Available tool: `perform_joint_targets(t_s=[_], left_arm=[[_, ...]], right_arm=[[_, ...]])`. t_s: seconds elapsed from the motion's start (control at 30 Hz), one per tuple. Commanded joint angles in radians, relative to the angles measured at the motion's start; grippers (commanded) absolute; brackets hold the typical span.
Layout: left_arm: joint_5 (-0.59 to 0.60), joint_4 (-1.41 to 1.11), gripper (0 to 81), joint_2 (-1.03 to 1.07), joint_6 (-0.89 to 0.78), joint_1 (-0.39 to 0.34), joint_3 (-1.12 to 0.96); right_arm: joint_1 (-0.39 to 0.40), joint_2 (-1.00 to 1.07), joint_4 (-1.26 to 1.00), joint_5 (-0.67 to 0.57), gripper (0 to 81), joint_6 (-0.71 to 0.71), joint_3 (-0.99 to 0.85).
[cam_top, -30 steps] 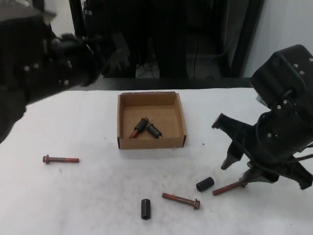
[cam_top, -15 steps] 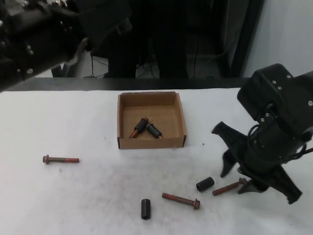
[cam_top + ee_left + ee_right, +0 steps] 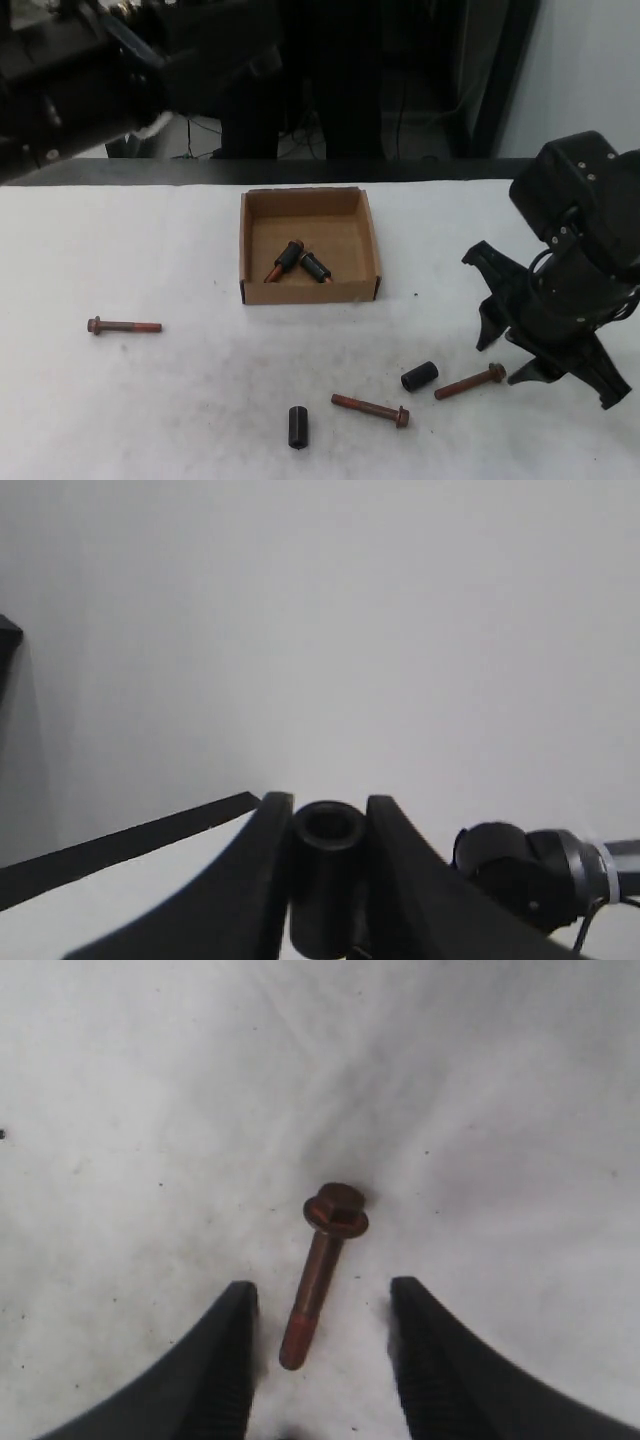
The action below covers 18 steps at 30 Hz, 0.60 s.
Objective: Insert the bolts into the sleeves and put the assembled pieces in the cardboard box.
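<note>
A rusty bolt (image 3: 322,1270) lies on the white bench between the fingers of my open right gripper (image 3: 322,1295), which hovers just above it. From the high view, that bolt (image 3: 470,381) sits beside a loose black sleeve (image 3: 419,376), with the right gripper (image 3: 503,358) over its head end. My left gripper (image 3: 325,815) is shut on a black sleeve (image 3: 325,880) and held high; the left arm (image 3: 90,90) is raised at the back left. The cardboard box (image 3: 245,250) holds two assembled pieces (image 3: 298,260).
Another bolt (image 3: 371,409) and a second loose sleeve (image 3: 298,427) lie near the front edge. A third bolt (image 3: 123,326) lies far left on the bench. Dark equipment stands behind the bench.
The right arm has shifted to the right, so the bolt under it now shows in full. The left arm has swung higher at the back left.
</note>
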Motion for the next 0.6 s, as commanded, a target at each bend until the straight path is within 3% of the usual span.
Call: perform_joint_targets(t_s=[0.0,0.13,0.2,0.43,0.57], left_arm=[[0.037,0.093,0.8,-0.011,0.216,-0.034,-0.001],[0.005,0.262,0.8,-0.011,0.402,-0.101,-0.001],[-0.027,0.257,0.8,-0.011,0.418,-0.146,0.01],[-0.15,0.049,0.8,-0.011,0.29,-0.294,0.15],[-0.212,-0.091,0.8,-0.011,0.199,-0.333,0.23]], right_arm=[[-0.004,0.004,-0.016,-0.001,40.6,0.028,0.002],[-0.004,0.004,-0.016,0.005,40.6,0.043,0.002],[-0.004,0.004,-0.016,0.016,40.6,0.048,0.007],[-0.004,0.004,-0.041,0.011,40.6,0.068,0.062],[-0.004,0.004,-0.117,-0.011,40.6,0.095,0.1]])
